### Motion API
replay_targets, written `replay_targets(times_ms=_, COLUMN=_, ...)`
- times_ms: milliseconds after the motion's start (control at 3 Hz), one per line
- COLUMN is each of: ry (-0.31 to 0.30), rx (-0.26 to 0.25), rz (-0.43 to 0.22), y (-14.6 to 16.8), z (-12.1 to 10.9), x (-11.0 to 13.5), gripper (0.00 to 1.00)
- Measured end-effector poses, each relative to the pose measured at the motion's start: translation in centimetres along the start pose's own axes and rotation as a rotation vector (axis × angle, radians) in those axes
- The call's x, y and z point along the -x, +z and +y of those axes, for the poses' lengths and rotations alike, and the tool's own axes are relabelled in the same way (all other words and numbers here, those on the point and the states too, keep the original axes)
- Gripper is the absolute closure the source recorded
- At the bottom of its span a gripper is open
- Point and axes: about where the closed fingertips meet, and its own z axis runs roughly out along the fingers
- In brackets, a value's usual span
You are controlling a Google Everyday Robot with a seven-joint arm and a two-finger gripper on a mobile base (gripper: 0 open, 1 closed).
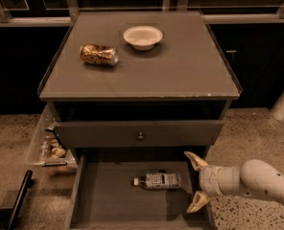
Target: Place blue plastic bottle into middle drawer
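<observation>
Small clear plastic bottle, white cap at 9 o'clock, lies flat on floor of wide grey open drawer; cream two-finger hand just beside at bottle's 3 o'clock, fingers spread, gripping nothing, so placement looks done

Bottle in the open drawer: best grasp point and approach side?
The blue plastic bottle lies on its side, cap toward image left, on the middle drawer floor. Grip mid-body from above, closing across its width. The gripper sits open just right of it.

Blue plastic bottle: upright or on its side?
On its side: blue plastic bottle lies flat on the middle drawer floor, cap left; tool open beside it, apart.
</observation>
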Motion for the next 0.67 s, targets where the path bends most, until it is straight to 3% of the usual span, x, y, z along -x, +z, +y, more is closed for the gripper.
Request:
replay_targets(times_ms=333, ry=-0.095, rx=-0.014, rz=0.016, y=-2.93, z=-1.14, x=2.67, gripper=0.00)
replay_targets(times_ms=667, ry=-0.102, rx=-0.016, rz=0.018, y=-3.15, z=-1.31, x=2.87, gripper=0.00)
